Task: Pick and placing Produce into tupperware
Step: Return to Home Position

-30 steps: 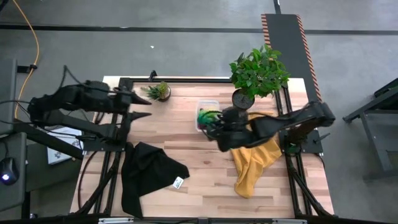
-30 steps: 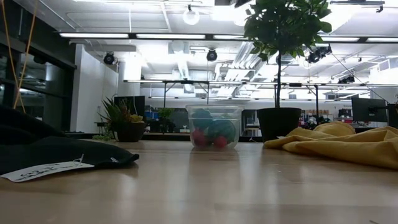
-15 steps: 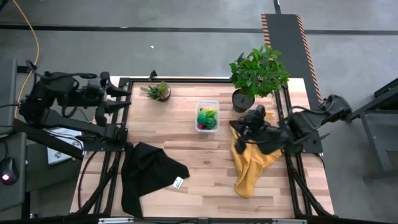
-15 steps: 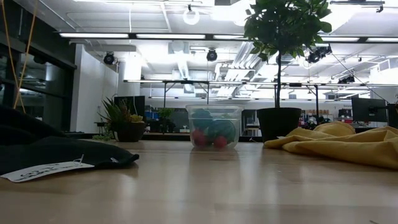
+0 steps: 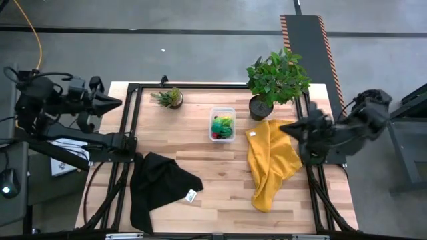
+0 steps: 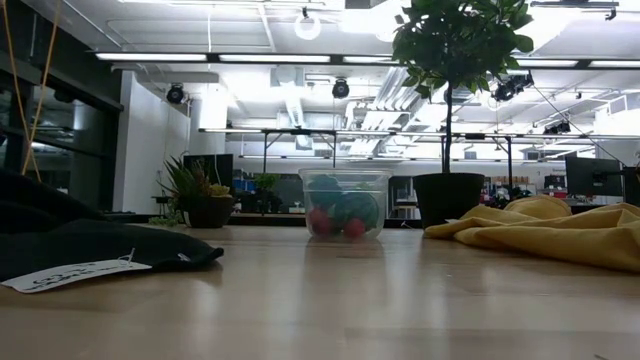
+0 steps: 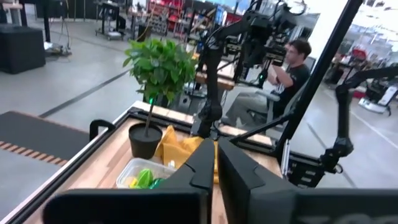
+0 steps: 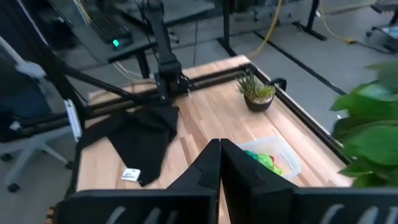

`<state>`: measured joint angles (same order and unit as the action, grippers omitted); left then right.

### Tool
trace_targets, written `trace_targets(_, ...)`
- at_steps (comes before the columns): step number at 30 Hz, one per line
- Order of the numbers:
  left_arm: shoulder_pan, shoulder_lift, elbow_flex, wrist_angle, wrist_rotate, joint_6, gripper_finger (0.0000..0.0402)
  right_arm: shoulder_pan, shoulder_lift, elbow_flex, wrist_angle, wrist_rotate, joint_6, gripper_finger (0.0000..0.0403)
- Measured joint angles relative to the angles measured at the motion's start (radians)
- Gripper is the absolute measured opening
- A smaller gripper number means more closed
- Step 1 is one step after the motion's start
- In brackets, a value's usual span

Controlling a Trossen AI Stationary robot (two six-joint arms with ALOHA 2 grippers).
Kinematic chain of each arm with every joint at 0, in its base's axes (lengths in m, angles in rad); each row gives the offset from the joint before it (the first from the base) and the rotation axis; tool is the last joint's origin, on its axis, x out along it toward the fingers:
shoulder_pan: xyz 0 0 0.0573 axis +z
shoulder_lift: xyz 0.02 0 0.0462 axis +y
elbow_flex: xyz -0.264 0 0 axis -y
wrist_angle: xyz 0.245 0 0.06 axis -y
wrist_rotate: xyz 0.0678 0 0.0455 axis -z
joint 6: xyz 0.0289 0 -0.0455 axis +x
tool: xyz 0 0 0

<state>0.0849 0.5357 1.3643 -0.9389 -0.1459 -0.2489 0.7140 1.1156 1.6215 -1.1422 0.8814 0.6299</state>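
The fingers [image 7: 202, 169] of the left gripper [image 5: 113, 103] are drawn almost together with only a thin slit between them and nothing held; the gripper hangs at the table's [image 5: 220, 200] left edge near the far left corner, pointing inward. The fingers [image 8: 239, 173] of the right gripper [image 5: 287, 127] are likewise closed to a narrow slit and empty; it hangs by the right edge, its tips over the far end of a crumpled yellow cloth [image 5: 270, 160] that lies along that side. The small clear plastic rectangular tupperware [image 5: 222, 115] stands upright near the middle of the far edge, just beside the cloth's far corner. Inside it lies the toy produce [image 5: 222, 127]: bright green and yellow-green pieces on top in the high view, and round teal-green and pink-red ones against the wall in the low view. A small spiky potted plant [image 5: 171, 98] stands at the far edge, toward the left corner, and a large leafy potted plant in a dark pot [image 5: 277, 77] stands near the far right corner. A rumpled black cloth with a white tag [image 5: 157, 183] lies toward the near left corner. In the left wrist view a seated person [image 7: 292, 68] shows in the room beyond the table.
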Motion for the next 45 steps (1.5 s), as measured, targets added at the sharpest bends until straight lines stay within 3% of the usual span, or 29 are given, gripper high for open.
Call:
trace_targets(6,0.0,-0.049,-0.004,0.003,0.007,-0.002,0.0017,0.123,-0.106,0.0,-0.046,0.098,0.009,0.0)
trace_targets(11,0.0,-0.108,-0.095,0.027,0.026,-0.01,0.0005,0.219,-0.145,-0.025,-0.2,0.208,0.178,0.0)
trace_targets(17,0.0,-0.212,-0.348,0.219,0.09,-0.041,0.0002,0.337,-0.268,-0.275,-0.158,0.302,0.391,0.0)
trace_targets(21,0.0,-0.286,-0.507,0.366,0.102,-0.049,0.0002,0.411,-0.382,-0.44,-0.008,0.322,0.408,0.0)
trace_targets(26,0.0,-0.371,-0.626,0.453,0.08,-0.122,0.0001,0.472,-0.525,-0.604,0.333,0.325,0.174,0.0)
trace_targets(30,0.0,-0.409,-0.638,0.472,0.074,-0.165,0.0001,0.48,-0.598,-0.7,0.753,0.285,-0.225,0.0)
trace_targets(36,0.0,-0.424,-0.637,0.473,0.049,-0.168,0.0,0.449,-0.638,-0.798,1.201,0.11,-0.75,0.0)
trace_targets(40,0.0,-0.424,-0.637,0.472,0.045,-0.177,0.0,0.39,-0.647,-0.8,1.3,-0.03,-0.916,0.0)
trace_targets(45,0.0,-0.423,-0.637,0.47,0.021,-0.194,0.0,0.295,-0.654,-0.797,1.201,-0.041,-0.888,0.0)
